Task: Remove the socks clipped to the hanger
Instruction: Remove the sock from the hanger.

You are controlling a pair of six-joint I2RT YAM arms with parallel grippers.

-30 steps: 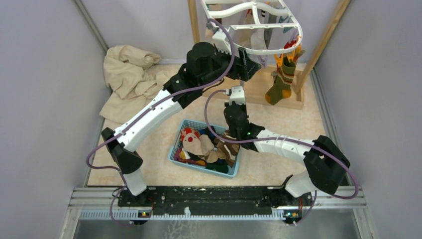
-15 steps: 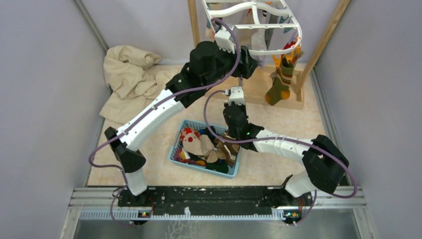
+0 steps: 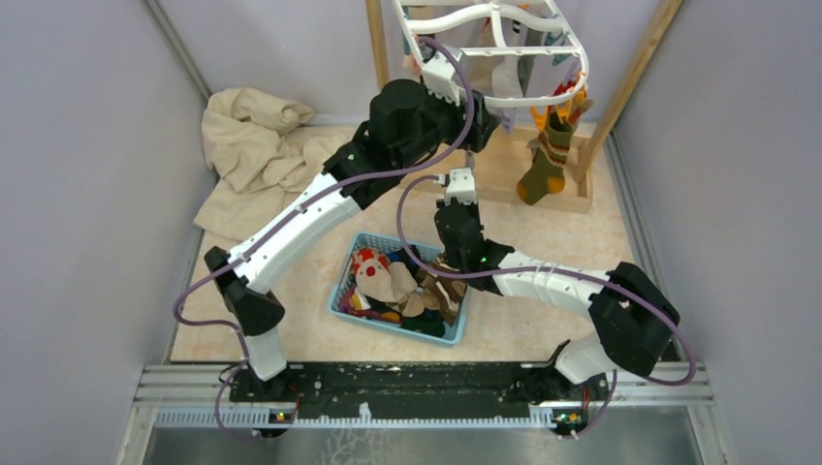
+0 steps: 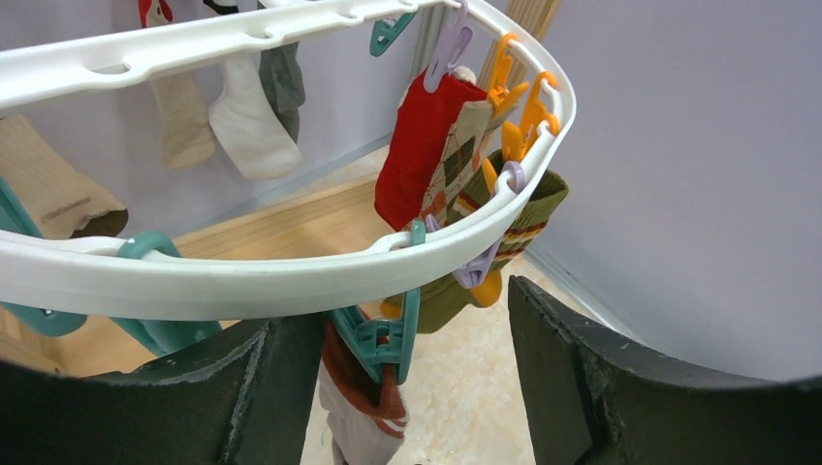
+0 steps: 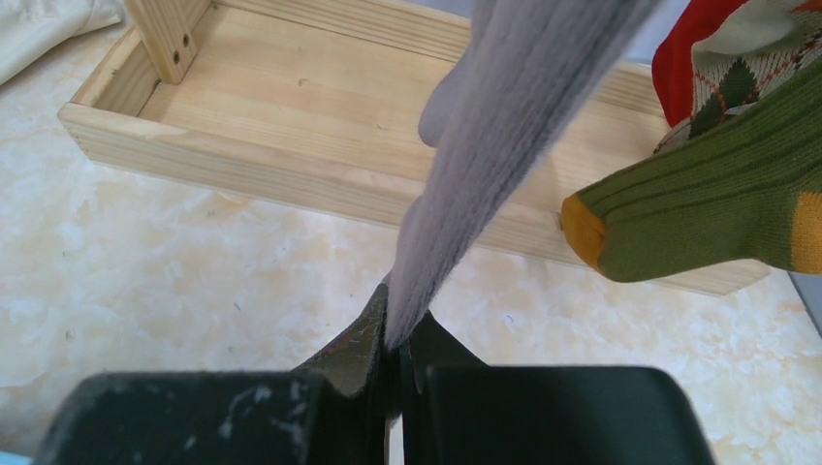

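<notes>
The white oval hanger (image 4: 291, 276) hangs from the wooden rack, with several socks clipped along its rim (image 3: 490, 44). My left gripper (image 4: 407, 339) is open just under the near rim. Its jaws stand either side of a teal clip (image 4: 388, 334) that pinches a grey sock with a rust-red cuff (image 4: 363, 407). My right gripper (image 5: 395, 339) is lower down, shut on the toe of that grey sock (image 5: 494, 126), which stretches taut upward. A red sock (image 4: 417, 145) and a green sock with orange stripes (image 4: 523, 218) hang beside the clip.
A blue basket (image 3: 341, 291) holding several loose socks sits on the floor between the arms. The wooden rack base (image 3: 504, 189) lies under the hanger, and its uprights rise on both sides. A large beige cloth (image 3: 247, 145) is heaped at back left. Grey walls close in on both sides.
My left gripper has hardly moved under the hanger's rim, and its jaws have narrowed somewhat around the teal clip. The right arm keeps still with the grey sock.
</notes>
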